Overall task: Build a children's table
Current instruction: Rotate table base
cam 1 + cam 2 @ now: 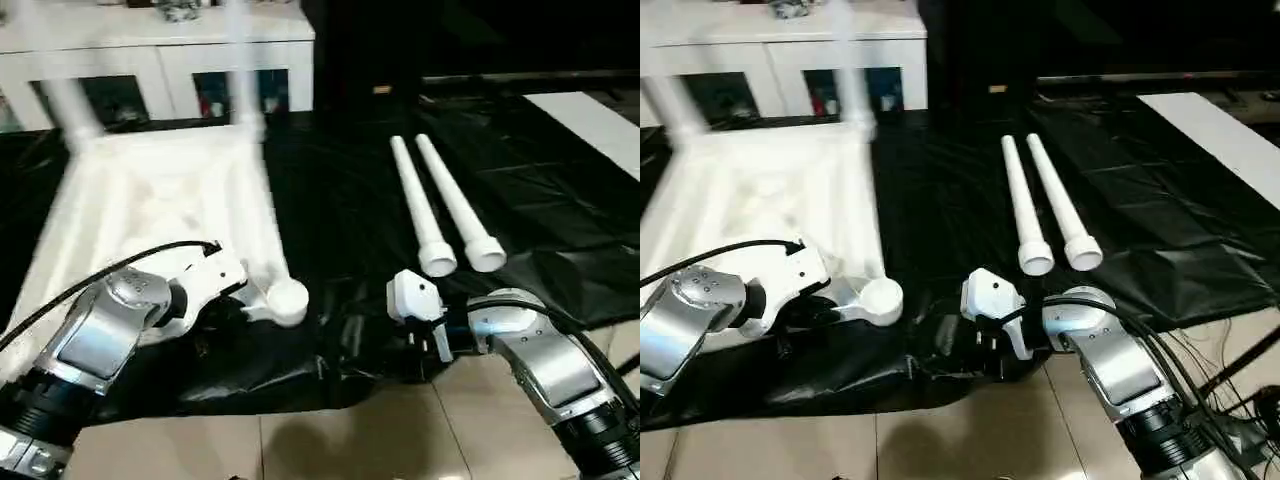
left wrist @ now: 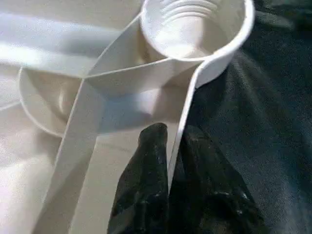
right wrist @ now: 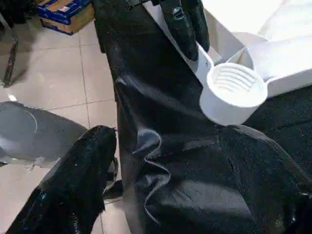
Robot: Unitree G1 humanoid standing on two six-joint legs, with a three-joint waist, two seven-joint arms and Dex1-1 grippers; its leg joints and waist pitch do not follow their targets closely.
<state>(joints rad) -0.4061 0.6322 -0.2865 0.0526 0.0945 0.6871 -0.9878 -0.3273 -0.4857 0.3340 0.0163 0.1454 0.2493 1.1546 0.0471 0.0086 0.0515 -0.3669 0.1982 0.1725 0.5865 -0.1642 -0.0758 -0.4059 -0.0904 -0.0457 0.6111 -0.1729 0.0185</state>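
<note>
Left wrist view shows my left gripper (image 2: 168,141) pinched on the thin side rim of the tabletop (image 1: 160,200), right by the near corner socket (image 2: 195,24), which faces up and has no leg in it. Tabletop lies upside down on the black cover (image 1: 330,200), over on my left. My right gripper (image 1: 985,345) hangs with its fingers spread wide and nothing in them, near the table's front edge. Two loose legs (image 1: 445,205) lie side by side ahead of it, long axes running away from me, wide ends toward me. So I'd say the right arm is the closer one to grab a leg.
</note>
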